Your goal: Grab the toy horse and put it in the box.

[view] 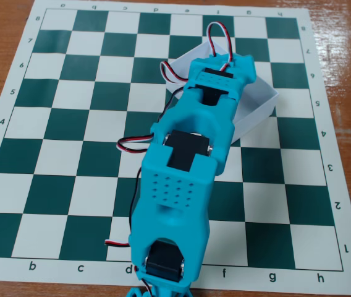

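**Arm stretched over box, fingers and horse out of sight**

From my fixed view I see the turquoise arm (185,173) reaching from the bottom edge up the middle of the chessboard mat (70,124), which lies flat on a wooden surface (2,37). The arm's far end sits right over the white box (259,105), covering most of it.

The box is in the upper right part of the board, turned at an angle to the squares. I only get its right wall, a bit of floor and a corner of the far rim.

Fingers: hidden under the arm's own body from this angle, so I cannot tell whether they are released, clenched or grasping anything.

Toy horse: not visible anywhere on the open squares I can see; possibly under the arm or inside the box, but this view does not settle it.

Red-white-black servo wires (219,34) loop above the wrist and along the arm's left side.
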{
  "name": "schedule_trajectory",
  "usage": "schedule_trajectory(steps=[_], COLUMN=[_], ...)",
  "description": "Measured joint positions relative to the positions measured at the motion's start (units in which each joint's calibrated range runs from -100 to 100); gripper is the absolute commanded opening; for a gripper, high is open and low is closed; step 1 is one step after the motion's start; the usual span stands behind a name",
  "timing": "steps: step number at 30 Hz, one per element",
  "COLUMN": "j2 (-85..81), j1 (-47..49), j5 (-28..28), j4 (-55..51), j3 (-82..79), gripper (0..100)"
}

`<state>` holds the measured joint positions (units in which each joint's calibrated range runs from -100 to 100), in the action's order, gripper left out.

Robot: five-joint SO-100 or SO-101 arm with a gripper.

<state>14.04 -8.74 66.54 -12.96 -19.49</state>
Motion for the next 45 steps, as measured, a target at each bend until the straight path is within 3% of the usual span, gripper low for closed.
schedule_trajectory(steps=[4, 9, 13, 22, 27, 31, 45], j2=[0.0, -0.5, -8.7, -58.6, -89.4, -108.2, -113.5], j1=[1.1, 1.3, 1.1, -3.3, -3.1, -1.1, 9.2], j5=[-3.0, -4.1, -4.1, -4.1, -4.3, -4.1, -4.0], j4=[0.0, 0.0, -4.8, -29.1, -49.3, -56.2, -56.5], j3=[0.0, -0.5, -5.7, -37.4, -50.7, -61.6, -79.9], gripper=[31, 30, 0, 0, 0, 0, 0])
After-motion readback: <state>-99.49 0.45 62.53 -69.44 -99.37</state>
